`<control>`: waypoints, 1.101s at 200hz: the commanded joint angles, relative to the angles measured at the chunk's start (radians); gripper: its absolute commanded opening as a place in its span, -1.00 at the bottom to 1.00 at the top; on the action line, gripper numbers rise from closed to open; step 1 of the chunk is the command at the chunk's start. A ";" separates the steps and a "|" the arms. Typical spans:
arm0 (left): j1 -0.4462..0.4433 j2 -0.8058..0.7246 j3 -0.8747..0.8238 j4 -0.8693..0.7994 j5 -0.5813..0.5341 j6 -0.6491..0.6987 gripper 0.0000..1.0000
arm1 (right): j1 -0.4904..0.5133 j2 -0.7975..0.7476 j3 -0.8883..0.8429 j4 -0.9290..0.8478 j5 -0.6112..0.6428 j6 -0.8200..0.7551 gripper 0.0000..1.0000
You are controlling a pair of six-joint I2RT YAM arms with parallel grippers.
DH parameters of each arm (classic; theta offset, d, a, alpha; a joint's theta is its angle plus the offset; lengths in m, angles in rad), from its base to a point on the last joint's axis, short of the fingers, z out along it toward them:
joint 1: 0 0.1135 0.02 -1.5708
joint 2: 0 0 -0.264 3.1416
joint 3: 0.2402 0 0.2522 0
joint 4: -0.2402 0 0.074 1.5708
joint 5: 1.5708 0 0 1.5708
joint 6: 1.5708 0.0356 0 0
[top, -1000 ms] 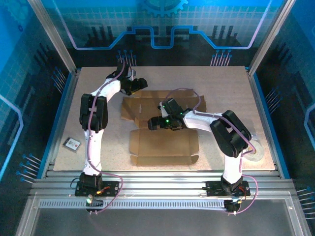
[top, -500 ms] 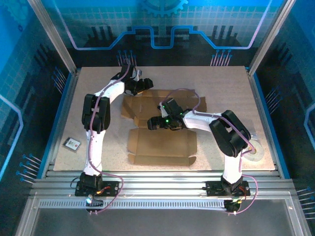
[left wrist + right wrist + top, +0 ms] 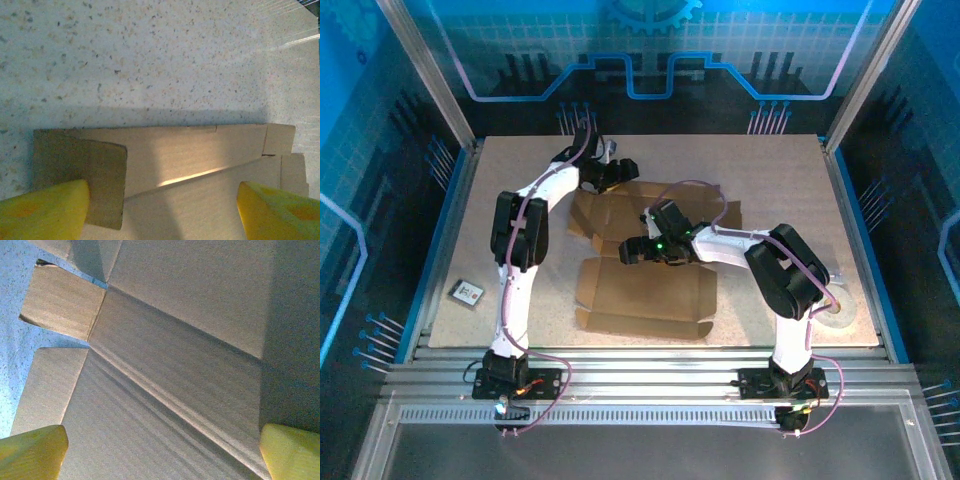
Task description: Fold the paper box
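Cannot read the print on the small dark card (image 3: 466,292) lying near the left edge of the worktop (image 3: 770,170): too small to make out. Find the paper box (image 3: 650,295) in the middle of the worktop, plain brown corrugated cardboard with bare panels, unfolded and mostly flat, creased into long panels with short flaps at the ends and a narrow strip along the near edge. Find a pale roll (image 3: 836,313) at the right edge of the worktop, close to the right arm's elbow and apart from the box. See the left fingers (image 3: 45,210) at the far edge of the box, spread wide, one yellow pad in each lower corner of the left wrist view and a long far panel of cardboard running across between them. Gripping nothing, with the pads standing far apart. Note one long panel tilted up a little off the layer under it, with light along the crease, and a small end flap standing up just beside the left-hand pad; cannot tell whether pad and flap touch. See the right fingers (image 3: 30,452) over the middle of the sheet, spread fully wide, yellow pads at the two lower corners of the right wrist view, creased cardboard and a side flap lying beneath. Gripping nothing; cannot tell whether the tips rest on the cardboard or hang just above it.
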 commanded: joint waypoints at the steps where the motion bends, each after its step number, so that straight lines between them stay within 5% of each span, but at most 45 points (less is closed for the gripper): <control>1: -0.012 0.047 0.062 -0.054 0.012 -0.018 0.56 | -0.011 0.029 -0.024 -0.025 -0.013 0.011 1.00; 132: -0.023 0.096 0.154 -0.242 -0.054 0.022 0.56 | -0.009 -0.011 -0.047 -0.024 -0.002 0.006 1.00; 220: 0.109 -0.075 0.198 -0.549 -0.028 0.297 0.53 | -0.011 -0.110 -0.048 -0.062 -0.056 -0.073 0.99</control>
